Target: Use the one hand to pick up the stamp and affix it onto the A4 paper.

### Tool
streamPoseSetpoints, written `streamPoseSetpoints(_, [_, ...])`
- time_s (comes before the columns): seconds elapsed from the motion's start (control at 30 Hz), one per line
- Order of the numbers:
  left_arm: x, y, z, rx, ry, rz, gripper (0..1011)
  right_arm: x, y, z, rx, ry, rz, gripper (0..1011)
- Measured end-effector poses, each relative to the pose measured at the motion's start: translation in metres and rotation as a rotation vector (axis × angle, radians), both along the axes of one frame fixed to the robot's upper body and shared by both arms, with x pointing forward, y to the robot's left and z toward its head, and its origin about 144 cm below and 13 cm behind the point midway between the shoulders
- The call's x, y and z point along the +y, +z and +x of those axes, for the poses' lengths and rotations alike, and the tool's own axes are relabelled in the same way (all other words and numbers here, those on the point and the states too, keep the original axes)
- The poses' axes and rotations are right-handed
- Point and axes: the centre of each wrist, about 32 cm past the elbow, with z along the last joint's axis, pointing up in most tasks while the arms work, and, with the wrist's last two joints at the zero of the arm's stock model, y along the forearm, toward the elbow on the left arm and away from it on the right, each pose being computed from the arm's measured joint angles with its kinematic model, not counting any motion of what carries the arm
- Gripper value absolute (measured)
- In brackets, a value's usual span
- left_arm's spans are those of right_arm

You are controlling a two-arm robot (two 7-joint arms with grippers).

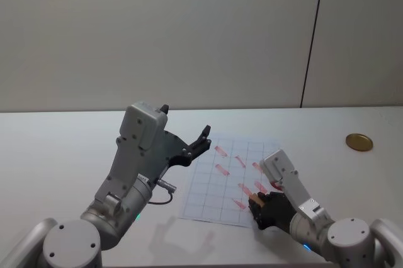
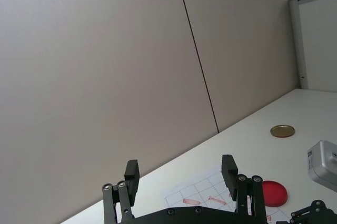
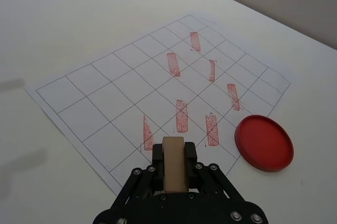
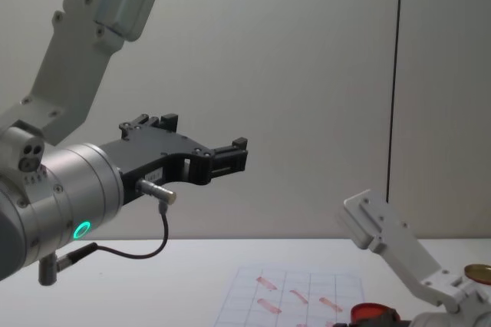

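Observation:
My right gripper (image 3: 174,154) is shut on the stamp (image 3: 174,170), a small pale wooden block standing up between its black fingers. It holds the stamp low over the near edge of the A4 paper (image 3: 126,87), a white gridded sheet with several slanted red marks. I cannot tell whether stamp and sheet touch. From the head view, the right gripper (image 1: 257,210) and stamp (image 1: 254,201) sit at the paper's (image 1: 211,183) near right corner. My left gripper (image 2: 180,174) hangs open and empty, raised high above the paper's (image 4: 295,290) left side, as the left gripper (image 4: 230,154) shows.
A flat round red disc (image 3: 264,142) lies on the table beside the paper's right edge, close to the right gripper. A round gold-brown disc (image 1: 359,142) rests farther off at the back right. A grey wall stands behind the white table (image 1: 63,148).

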Motion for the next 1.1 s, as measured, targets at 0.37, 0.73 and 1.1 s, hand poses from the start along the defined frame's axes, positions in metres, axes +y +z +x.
streamPoseSetpoints(0.37, [0.000, 0.000, 0.000, 0.000, 0.000, 0.000, 993, -0.003, -0.008, -0.002, 0.030, 0.000, 0.003, 223])
streamPoseSetpoints(0.73, [0.000, 0.000, 0.000, 0.000, 0.000, 0.000, 993, -0.008, -0.011, -0.001, 0.055, -0.019, 0.034, 224])
streamPoseSetpoints(1.1, [0.000, 0.000, 0.000, 0.000, 0.000, 0.000, 993, -0.012, -0.011, -0.003, 0.033, -0.031, 0.058, 224])
